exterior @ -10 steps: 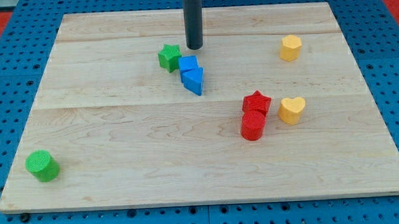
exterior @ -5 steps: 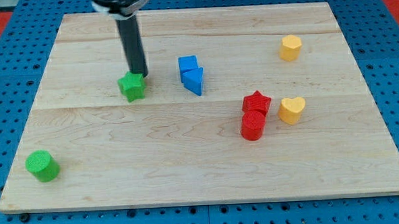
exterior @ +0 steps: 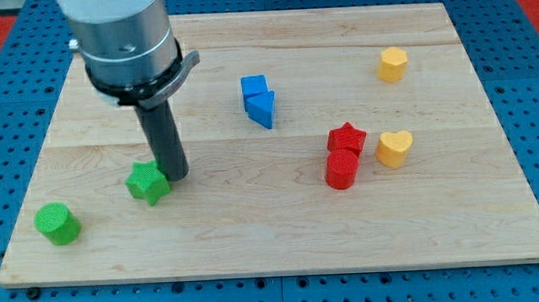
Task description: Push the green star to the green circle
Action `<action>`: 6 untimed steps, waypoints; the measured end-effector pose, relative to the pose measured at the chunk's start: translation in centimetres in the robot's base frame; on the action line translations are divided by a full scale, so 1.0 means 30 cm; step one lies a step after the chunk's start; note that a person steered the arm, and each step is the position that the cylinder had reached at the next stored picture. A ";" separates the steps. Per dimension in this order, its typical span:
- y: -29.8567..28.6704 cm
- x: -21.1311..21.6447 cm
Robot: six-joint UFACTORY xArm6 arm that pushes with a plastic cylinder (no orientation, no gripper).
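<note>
no jaws are carried; my tip point(exterior: 175, 176) is set against the green star's point(exterior: 147, 184) right side. the star lies flat, no long axis, near the green circle point(exterior: 57, 223) at lower left

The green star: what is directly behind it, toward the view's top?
My tip stands against the green star at its upper right. The rod hides the wooden board just behind; no other block shows there.
</note>
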State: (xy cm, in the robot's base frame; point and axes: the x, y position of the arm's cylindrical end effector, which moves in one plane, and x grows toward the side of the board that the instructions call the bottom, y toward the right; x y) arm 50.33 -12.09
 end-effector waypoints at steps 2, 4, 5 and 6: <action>-0.056 0.074; -0.151 0.015; -0.155 -0.009; -0.183 -0.035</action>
